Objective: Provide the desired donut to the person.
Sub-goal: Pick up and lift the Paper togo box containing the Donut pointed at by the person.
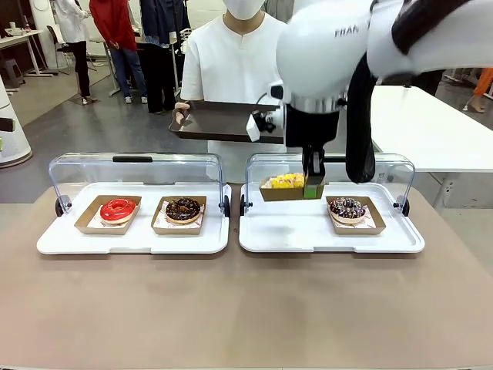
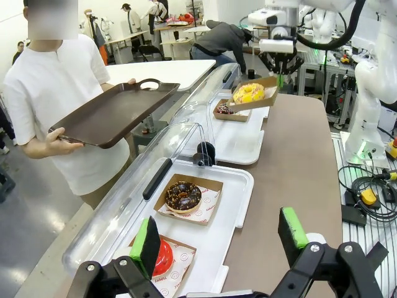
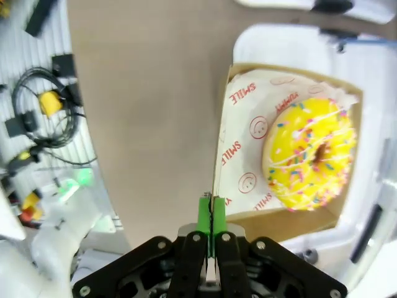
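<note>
A yellow sprinkled donut (image 1: 286, 181) (image 3: 313, 152) lies in a brown cardboard box (image 1: 281, 193) (image 3: 248, 143). My right gripper (image 1: 313, 189) (image 3: 209, 208) is shut on the box's side wall and holds it a little above the right white tray (image 1: 308, 235). The person (image 1: 231, 62) stands across the table and holds out a dark brown serving tray (image 1: 219, 121) (image 2: 111, 112) with both hands. In the left wrist view, my left gripper (image 2: 220, 234) is held open off to the side of the near tray with nothing between its fingers; the lifted yellow donut (image 2: 248, 93) shows farther off.
The left white tray (image 1: 131, 240) holds a red glazed donut (image 1: 117, 209) and a chocolate donut (image 1: 182, 208), each in its own box. A chocolate sprinkled donut (image 1: 347, 208) sits on the right tray. Both clear lids stand raised behind the trays. The table's front half is bare.
</note>
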Tool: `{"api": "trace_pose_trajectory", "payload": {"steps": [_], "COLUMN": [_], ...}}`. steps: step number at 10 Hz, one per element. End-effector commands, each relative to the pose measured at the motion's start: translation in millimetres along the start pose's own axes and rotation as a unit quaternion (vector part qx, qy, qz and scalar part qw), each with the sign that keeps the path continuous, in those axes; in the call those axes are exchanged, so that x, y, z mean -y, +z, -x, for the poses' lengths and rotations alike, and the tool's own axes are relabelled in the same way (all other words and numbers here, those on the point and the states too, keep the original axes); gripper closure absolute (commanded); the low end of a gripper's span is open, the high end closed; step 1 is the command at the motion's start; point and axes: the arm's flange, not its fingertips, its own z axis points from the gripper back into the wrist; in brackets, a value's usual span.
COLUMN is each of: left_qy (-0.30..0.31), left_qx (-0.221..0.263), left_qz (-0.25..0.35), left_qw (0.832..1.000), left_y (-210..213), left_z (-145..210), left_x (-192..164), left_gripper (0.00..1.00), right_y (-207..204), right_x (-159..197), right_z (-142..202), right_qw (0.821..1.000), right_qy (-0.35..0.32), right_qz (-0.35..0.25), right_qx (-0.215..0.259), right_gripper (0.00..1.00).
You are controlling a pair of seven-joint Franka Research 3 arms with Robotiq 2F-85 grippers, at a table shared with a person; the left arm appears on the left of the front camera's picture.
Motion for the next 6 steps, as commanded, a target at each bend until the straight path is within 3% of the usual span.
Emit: {"api": "trace_pose_trajectory", "payload": {"steps": [1,6], "left_qy": [-0.002,-0.002], "left_qx": [0.005,0.005], "left_qz": [-0.004,-0.004], "left_qw": [1.0,1.0], "left_y": [1,1], "left_z": [0,0], "left_x": [-1,-1], "left_gripper": [0.0,0.0], "right_y": [28,55], "right_x": [0,-1], "right_z": [-13,-10], "right_qw": [1.0,1.0], "right_qy": [-0.017,-0.008], "right_qz": [0.003,0.013], "right_qx": [0.001,0.013], "right_gripper": [1.0,1.0]}}
